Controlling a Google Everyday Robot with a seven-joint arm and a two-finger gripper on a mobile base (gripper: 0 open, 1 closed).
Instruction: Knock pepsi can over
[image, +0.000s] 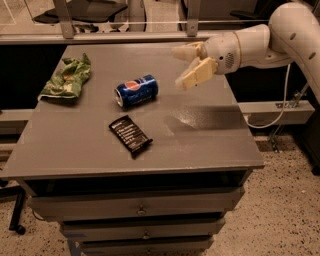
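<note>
The small dark blue metal pepsi can (136, 90) lies on its side on the flat grey metal-looking table top (215, 145). Its silver top faces the left front corner, and the round red-white-blue logo and white lettering are turned upward. It rests roughly mid-table, a little toward the back.

To the right of the can, and raised above the table surface, hangs the cream-coloured two-finger gripper (178, 67). It is near the can but clearly apart from it. Its jaws are spread wide with nothing between them; one finger (186, 51) points left toward the can's far side, and the other finger (196, 76) angles down and left. Behind the gripper, the robot's smooth white arm (260, 40) stretches away to the right, past the table edge.

To the left of the can, well apart from it, a crumpled green chip bag (66, 77) sits by the table's left edge. In front of the can, close by but not touching, a flat black snack-bar wrapper (130, 135) lies at a slant.

Below the can's level, under the table top, I see a stack of grey drawers (137, 205) with small knobs.
</note>
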